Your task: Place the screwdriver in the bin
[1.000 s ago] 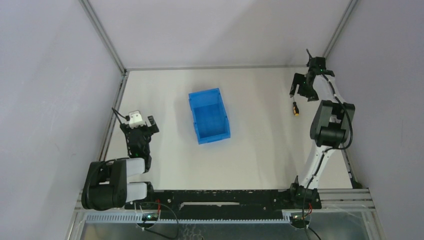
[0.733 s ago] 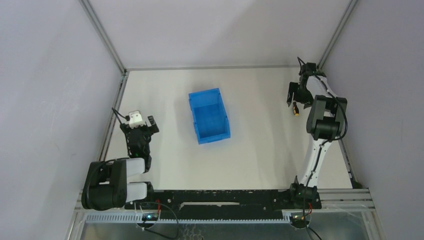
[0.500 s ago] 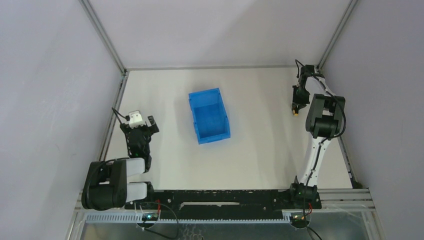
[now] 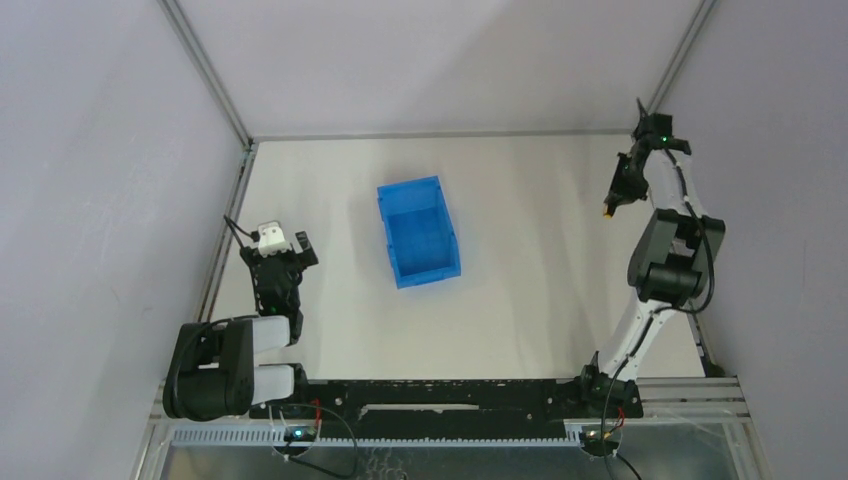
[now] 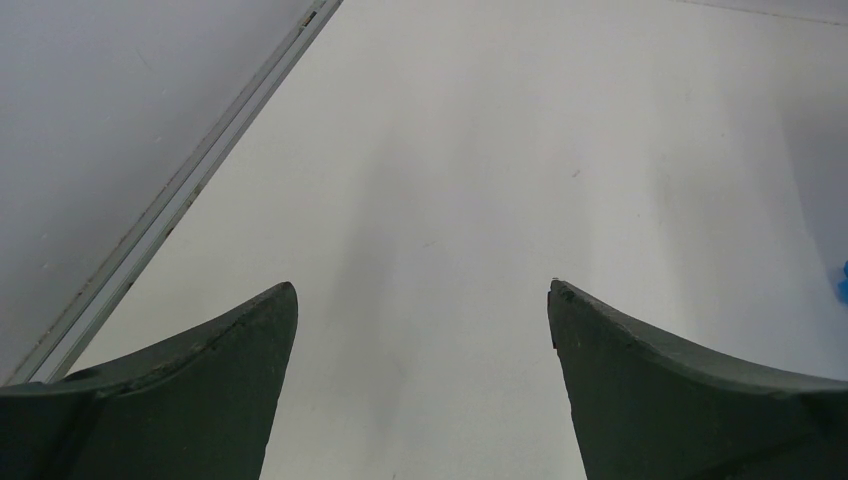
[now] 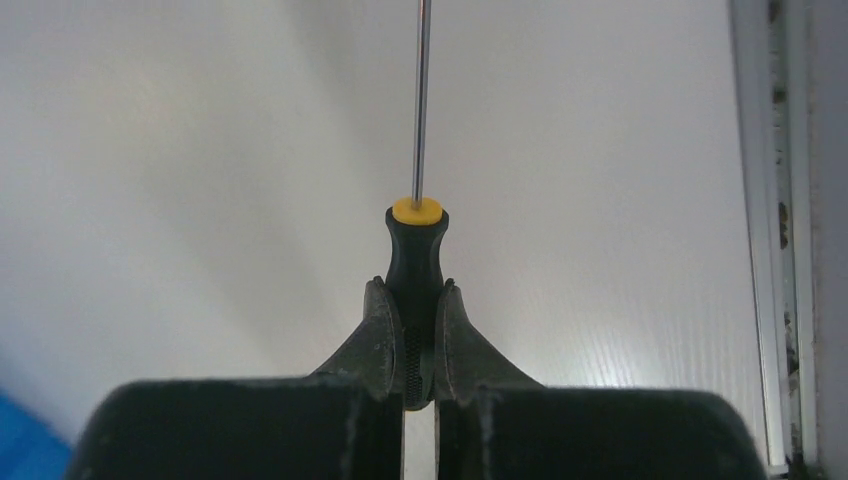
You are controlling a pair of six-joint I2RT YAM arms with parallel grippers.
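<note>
Locating the screwdriver (image 6: 415, 248): upper right of the top view, well apart from the bin. In the right wrist view it runs up the centre of the frame, thin shaft pointing away from the camera, yellow collar above the black handle.
Support of the screwdriver: judged to be lifted off the table (image 4: 530, 300); no contact with the surface is visible.
Tool state, right gripper (image 6: 411, 300): fingers pressed against the black handle from both sides, pinching its lower part.
Position, right gripper: far right of the top view, near the frame rail (image 4: 672, 70) that rises along the right wall.
Target, the bin (image 4: 409, 186): centre of the top view, open side up, nothing visible inside. A blue sliver of it shows at the lower left corner of the right wrist view.
Tool state, left gripper (image 5: 420, 295): fingers spread wide, nothing between them; it sits at the lower left of the top view over bare table.
Done: pick-up judged complete.
Remaining: carry leftward across the top view to a point above the bin, then release into it.
Progress estimate: early-to-middle stage; transfer not yet made.
</note>
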